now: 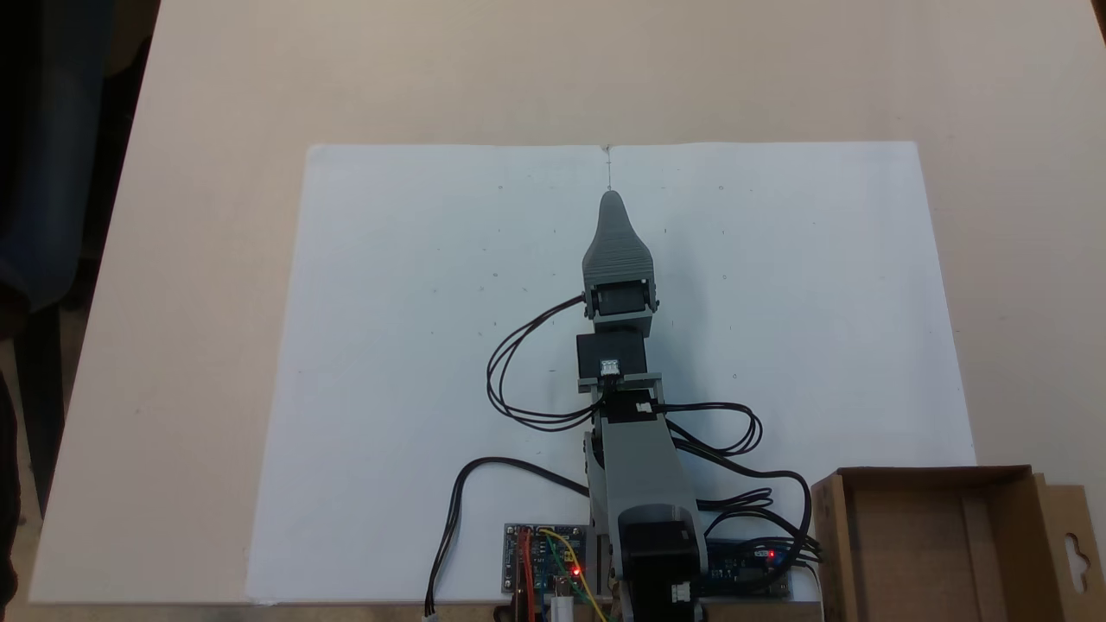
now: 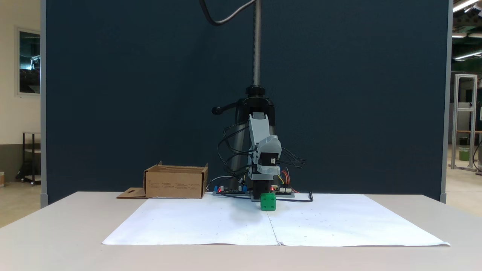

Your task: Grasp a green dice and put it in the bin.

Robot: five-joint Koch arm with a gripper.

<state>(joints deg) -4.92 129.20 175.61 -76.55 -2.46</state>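
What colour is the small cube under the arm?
Bright green cube, seen best in a fixed view from the front.

Bright green dice (image 2: 268,201), brown cardboard bin (image 2: 175,182), grey pincer (image 1: 612,207), white paper sheet (image 1: 389,345) on a beige worktop (image 1: 216,130).

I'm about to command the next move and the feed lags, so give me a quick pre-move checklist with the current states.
1. Green dice located: ok, it sits on the white paper under the arm.
2. Gripper lined up over the dice: not ok, judging by both fixed views.
3. Jaws around the dice: not ok.
4. Dice lifted: not ok, it appears to rest on the paper.
5. Bin upright and open on top: ok, beside the arm's base.
6. Black cables free of the swing toward the bin: cannot tell.
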